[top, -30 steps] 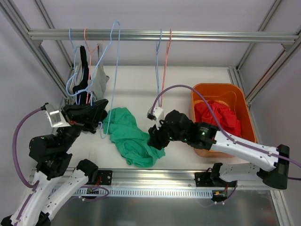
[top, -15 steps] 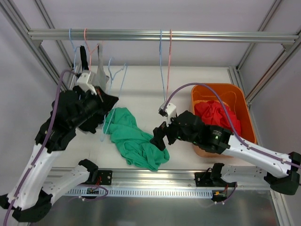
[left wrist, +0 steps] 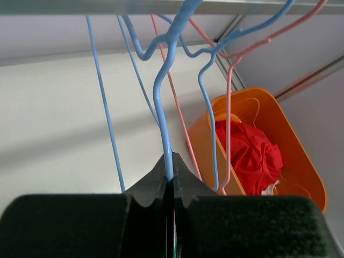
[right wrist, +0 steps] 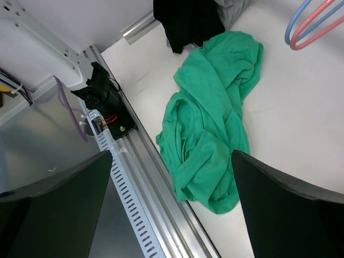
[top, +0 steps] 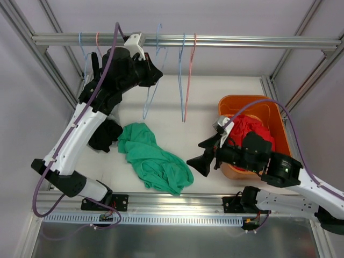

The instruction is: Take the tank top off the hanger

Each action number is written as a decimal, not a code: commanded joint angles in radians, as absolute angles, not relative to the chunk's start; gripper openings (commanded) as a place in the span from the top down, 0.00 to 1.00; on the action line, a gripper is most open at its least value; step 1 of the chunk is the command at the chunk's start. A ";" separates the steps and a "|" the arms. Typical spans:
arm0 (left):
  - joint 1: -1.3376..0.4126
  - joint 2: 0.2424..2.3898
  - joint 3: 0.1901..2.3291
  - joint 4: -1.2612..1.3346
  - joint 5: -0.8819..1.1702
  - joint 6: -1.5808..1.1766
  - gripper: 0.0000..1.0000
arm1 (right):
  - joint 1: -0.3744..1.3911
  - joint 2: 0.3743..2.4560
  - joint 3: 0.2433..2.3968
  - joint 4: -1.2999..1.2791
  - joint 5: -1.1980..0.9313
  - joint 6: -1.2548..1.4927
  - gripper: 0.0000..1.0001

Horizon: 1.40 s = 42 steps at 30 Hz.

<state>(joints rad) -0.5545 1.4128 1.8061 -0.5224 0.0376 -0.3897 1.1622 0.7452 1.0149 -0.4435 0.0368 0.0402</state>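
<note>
The green tank top (top: 153, 161) lies crumpled on the white table, off any hanger; the right wrist view also shows the tank top (right wrist: 209, 134). My left gripper (top: 154, 74) is raised close to the rail and shut on a bare light-blue hanger (top: 152, 94). In the left wrist view the gripper (left wrist: 172, 164) pinches the hanger (left wrist: 163, 102) on the wire below its hook, which reaches the rail. My right gripper (top: 200, 156) hovers to the right of the tank top, open and holding nothing. Its wide-spread fingers (right wrist: 54, 204) frame the tank top from above.
An orange bin (top: 271, 110) with red cloth (top: 250, 131) stands at the right. A black garment (top: 105, 134) hangs left of the tank top. Blue and pink empty hangers (top: 185, 80) hang mid-rail (top: 242, 41); more hangers with garments (top: 94, 62) hang at the far left.
My left arm moved the blue hanger across to the rail. My right gripper opened, let go of the green fabric and drew back to the right.
</note>
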 commanded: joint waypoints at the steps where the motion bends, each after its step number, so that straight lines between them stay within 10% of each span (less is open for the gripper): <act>1: -0.575 1.460 1.908 -0.500 0.006 -0.393 1.00 | 1.164 0.695 0.993 -0.440 0.011 0.071 0.01; 22: -0.646 1.510 1.732 -0.380 -0.029 -0.430 0.98 | 1.167 0.791 0.930 -0.368 -0.155 0.052 0.01; 28: -0.644 1.385 1.622 -0.383 -0.147 -0.385 0.05 | 1.207 0.888 0.928 -0.319 -0.092 0.023 0.00; 42: -0.640 0.682 1.132 -0.423 -0.397 -0.242 0.01 | 1.335 1.337 1.046 -0.186 0.257 -0.026 0.01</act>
<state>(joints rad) -0.6407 0.7727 1.2022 -0.4053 -0.3538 -0.3065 1.3300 1.2545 0.9627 -0.2832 0.1432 -0.0124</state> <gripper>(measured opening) 0.985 0.993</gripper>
